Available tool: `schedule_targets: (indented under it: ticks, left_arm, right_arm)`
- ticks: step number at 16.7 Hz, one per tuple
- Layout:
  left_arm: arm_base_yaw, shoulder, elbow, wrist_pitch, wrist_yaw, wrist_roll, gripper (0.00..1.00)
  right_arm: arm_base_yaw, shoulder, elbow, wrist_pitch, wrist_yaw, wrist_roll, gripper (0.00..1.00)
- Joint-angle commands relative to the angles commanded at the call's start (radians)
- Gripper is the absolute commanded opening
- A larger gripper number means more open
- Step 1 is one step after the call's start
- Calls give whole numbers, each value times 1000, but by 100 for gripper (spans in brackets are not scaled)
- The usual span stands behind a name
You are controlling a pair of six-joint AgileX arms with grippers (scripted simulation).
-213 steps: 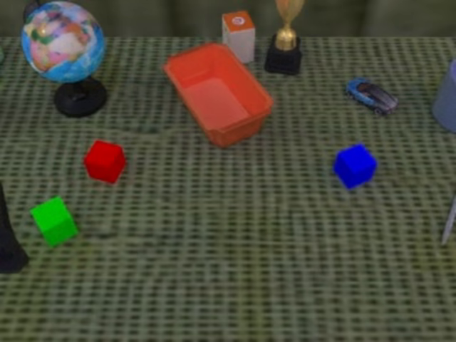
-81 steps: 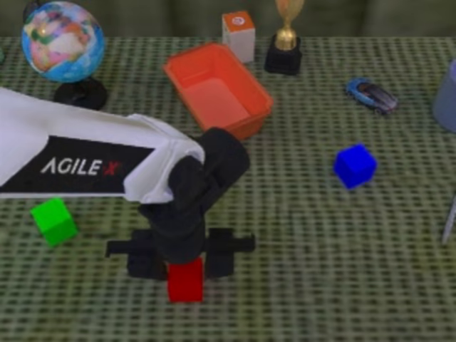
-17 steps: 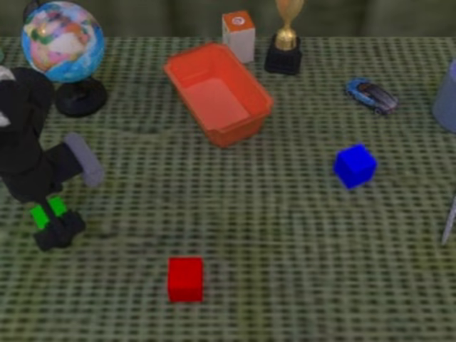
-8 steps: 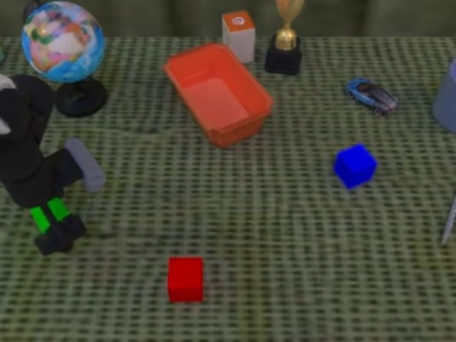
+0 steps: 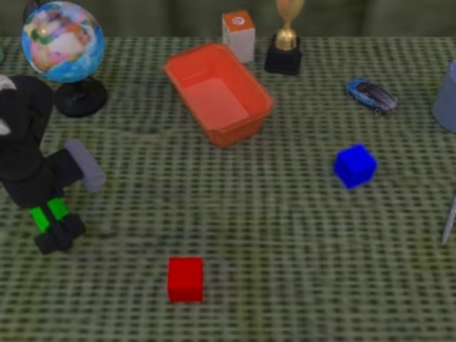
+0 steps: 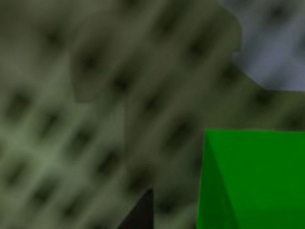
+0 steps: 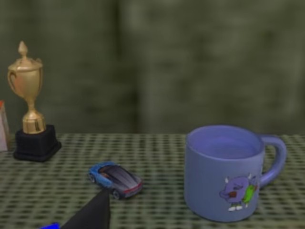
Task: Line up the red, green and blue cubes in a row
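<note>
Down at the left edge of the table [image 5: 285,235], the left gripper [image 5: 51,221] stands over the green cube [image 5: 47,212], its dark fingers on either side of it with green showing between them. They look still open around the cube, and the left wrist view agrees: the green cube [image 6: 252,179] fills the near corner, with a clear gap between it and one dark fingertip [image 6: 140,212].

The red cube [image 5: 185,278] sits alone near the front edge, left of centre and well apart from the gripper. The blue cube [image 5: 355,166] rests on the right half, tilted relative to the weave of the cloth and far from the other two.

Behind them stand a globe [image 5: 63,43] at the back left, an orange tray [image 5: 219,92] turned at an angle, a white box with an orange top [image 5: 239,34] just behind it, a gold trophy [image 5: 286,35] on a black base, and a blue toy car [image 5: 372,95].

Of the right arm only a thin sliver [image 5: 449,221] shows at the right edge; I cannot tell how its gripper is set. Its wrist view takes in a blue mug [image 7: 228,171] printed with a small cartoon figure. No writing is legible anywhere.
</note>
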Motion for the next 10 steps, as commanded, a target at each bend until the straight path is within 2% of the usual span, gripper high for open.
schedule_targets:
  ticks: [3, 10]
  left_arm:
    - [0, 0, 0, 0, 0, 0, 2]
    - [0, 0, 0, 0, 0, 0, 0]
  right_arm:
    - [0, 0, 0, 0, 0, 0, 100]
    - [0, 0, 0, 0, 0, 0, 100]
